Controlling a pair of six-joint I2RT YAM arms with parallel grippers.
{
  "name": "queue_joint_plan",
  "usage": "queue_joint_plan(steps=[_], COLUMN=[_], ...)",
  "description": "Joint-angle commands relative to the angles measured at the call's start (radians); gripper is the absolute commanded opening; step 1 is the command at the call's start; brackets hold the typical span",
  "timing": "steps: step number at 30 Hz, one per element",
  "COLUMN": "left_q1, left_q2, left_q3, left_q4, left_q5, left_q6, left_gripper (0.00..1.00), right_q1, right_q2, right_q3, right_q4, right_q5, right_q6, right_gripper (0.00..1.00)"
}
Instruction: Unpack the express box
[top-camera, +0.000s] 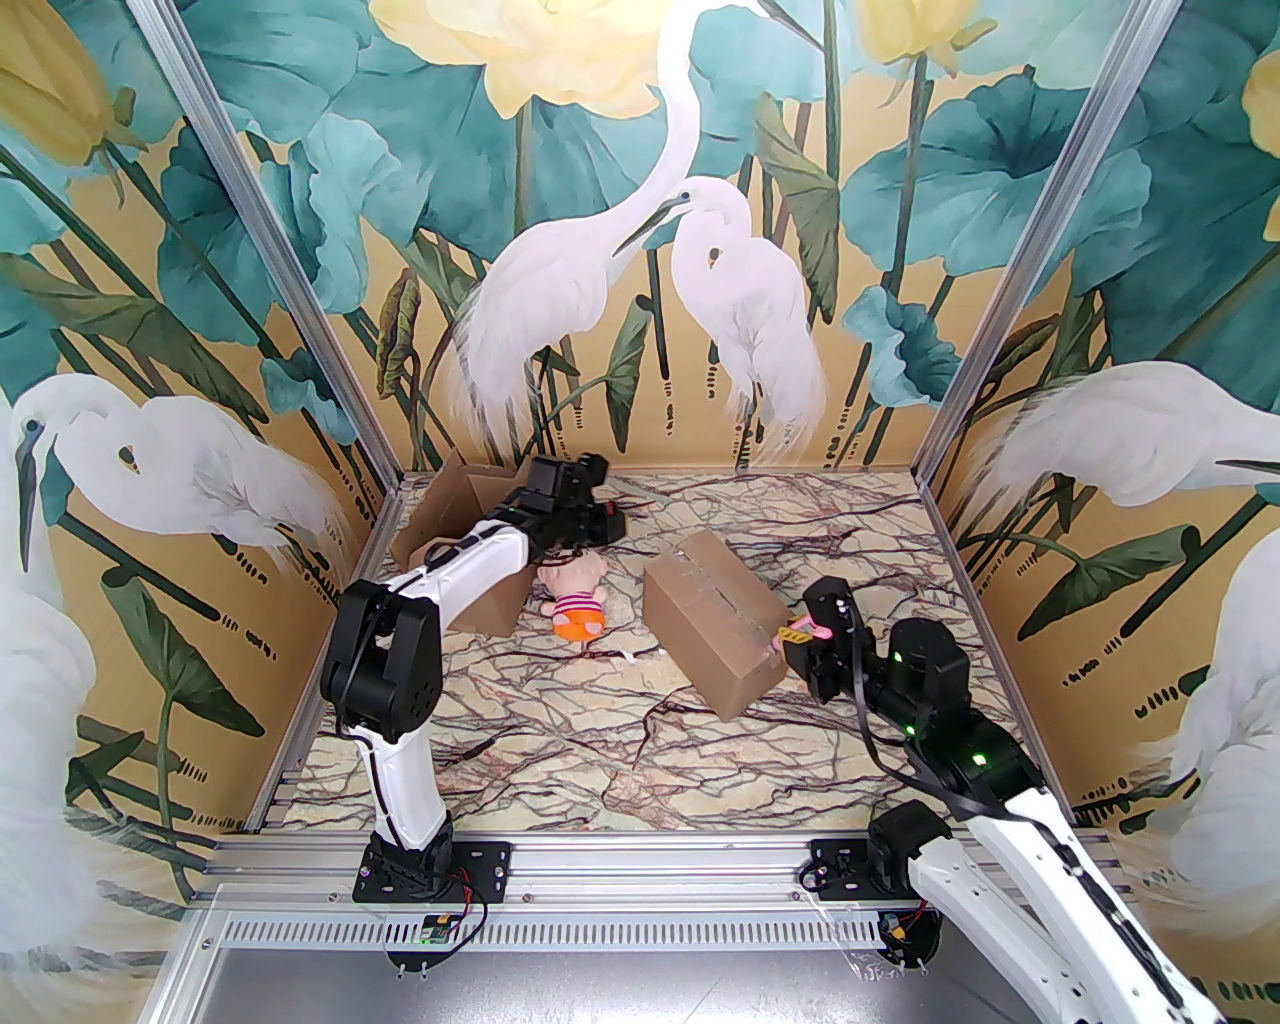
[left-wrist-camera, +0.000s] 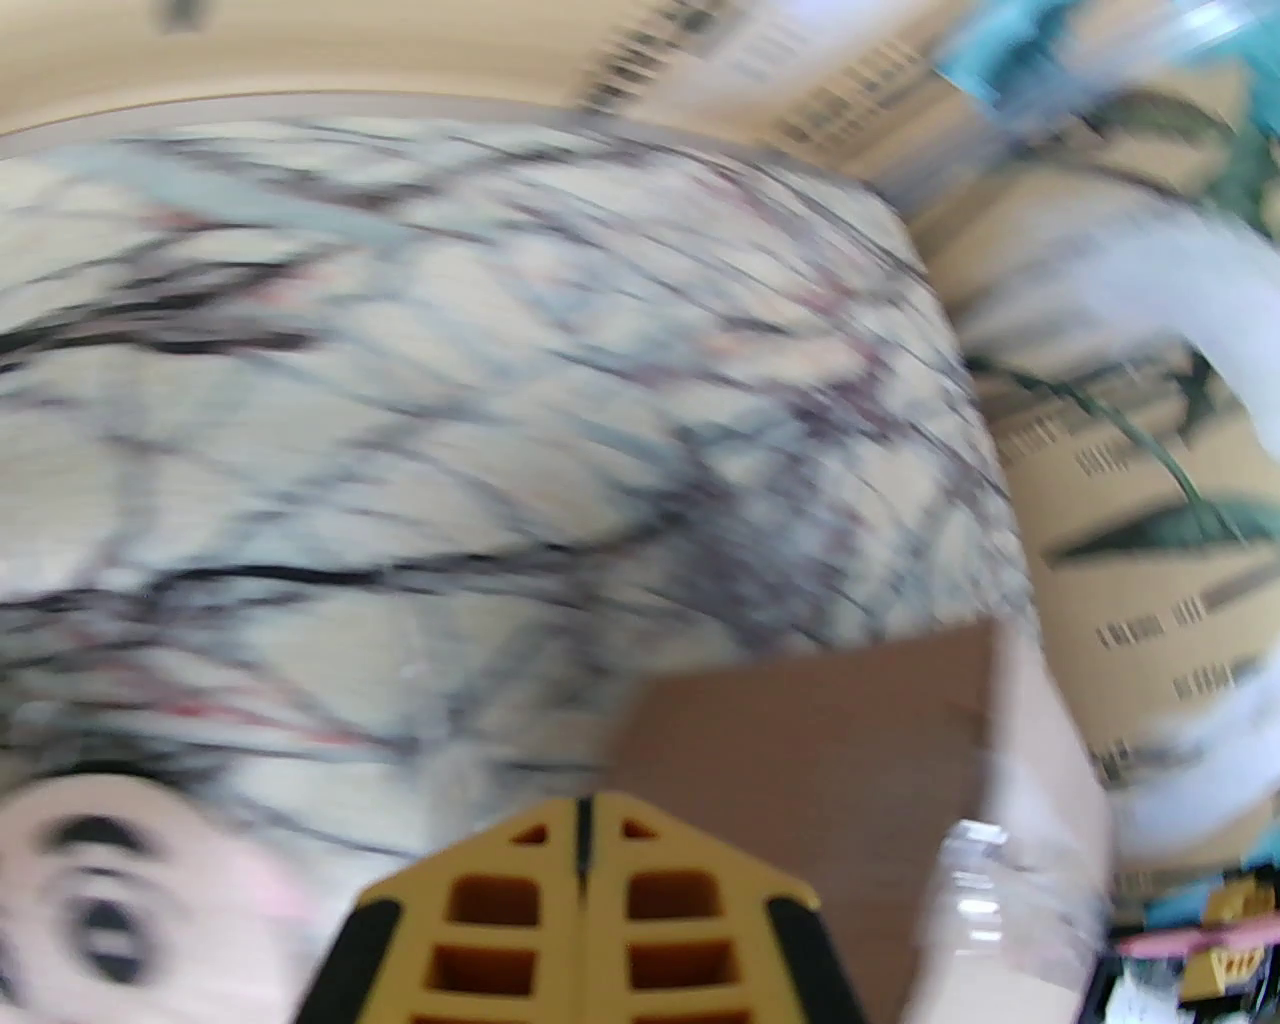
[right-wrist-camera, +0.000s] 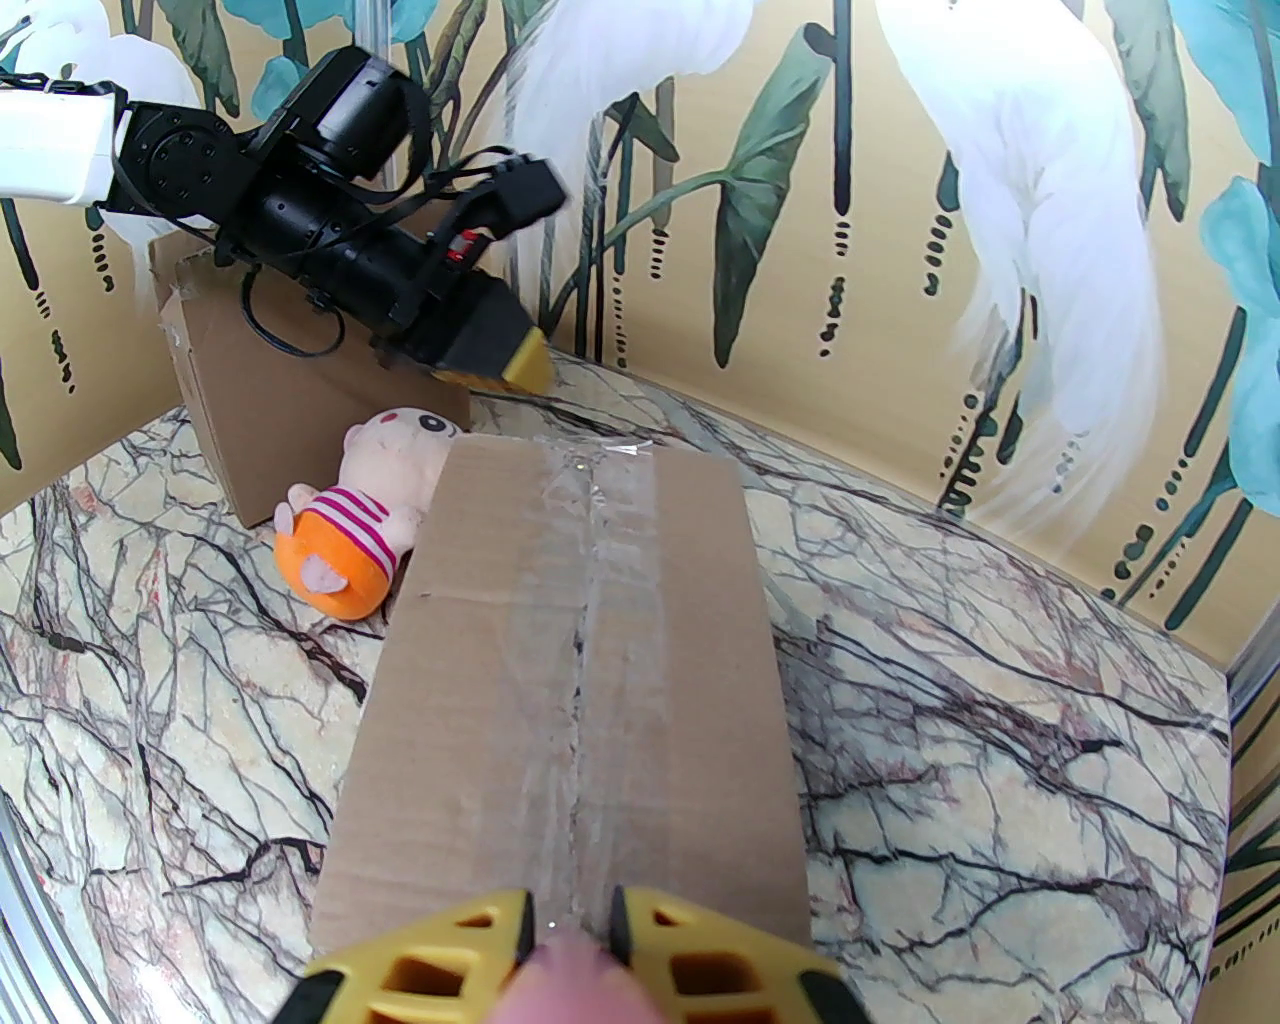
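Right of centre on the marble-patterned desk (top-camera: 560, 740) lies the sealed box (top-camera: 712, 625), plain brown cardboard set at a slant. A strip of clear tape (right-wrist-camera: 590, 600) runs along its top seam and is wrinkled at the far end. At the box's near right end, the right fingers (right-wrist-camera: 440, 975) are closed on a small pink item (right-wrist-camera: 565, 975), held just over the tape line. I cannot tell what the item is.

At the far left, against the wall, stands an open box (top-camera: 455, 510) with its flaps up. A plush toy (top-camera: 578, 600) in a pink-striped top and orange bottoms lies on the desk between the two boxes, just beside the open one. The left fingers (left-wrist-camera: 545, 860) are pressed together with nothing between them, and hang above the desk near the toy's head. The left wrist view is smeared, so the pale face at its lower left is probably that toy.

Painted walls (top-camera: 640, 200) with white egrets, teal leaves and yellow blooms on a golden ground enclose the desk. Aluminium posts (top-camera: 300, 300) stand at the corners.
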Motion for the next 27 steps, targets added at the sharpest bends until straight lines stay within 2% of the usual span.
queue_joint_plan(steps=[1, 5, 10, 13, 17, 19, 22, 27], left_q1=[-0.006, -0.012, -0.037, -0.06, -0.112, -0.135, -0.17, -0.21], left_q2=[0.01, -0.013, -0.049, -0.061, -0.068, -0.059, -0.027, 0.084], left_q3=[-0.014, -0.03, -0.011, 0.041, 0.105, 0.149, 0.222, 0.366], left_q4=[0.025, 0.039, 0.029, -0.015, -0.078, -0.12, -0.181, -0.274], left_q5=[-0.051, -0.029, -0.007, -0.005, 0.001, -0.011, -0.013, -0.013], left_q6=[-0.013, -0.016, 0.04, 0.1, 0.225, 0.283, 0.361, 0.416], left_gripper=[0.0, 0.0, 0.0, 0.12, 0.43, 0.55, 0.66, 0.71], right_q1=[-0.002, -0.005, -0.005, -0.006, -0.007, -0.01, -0.018, -0.025], right_q2=[-0.025, -0.041, 0.058, 0.114, 0.183, 0.206, 0.238, 0.277], right_q3=[0.003, -0.024, 0.003, 0.03, 0.055, 0.054, 0.056, 0.071], right_q4=[-0.051, 0.089, 0.197, 0.269, 0.308, 0.325, 0.34, 0.362], right_q5=[0.088, 0.094, 0.06, 0.029, 0.026, 0.02, -0.008, -0.032], right_q6=[0.027, 0.076, 0.069, 0.049, -0.014, -0.053, -0.098, -0.128], right_gripper=[0.0, 0.0, 0.0, 0.0, 0.0, 0.0, 0.0, 0.0])
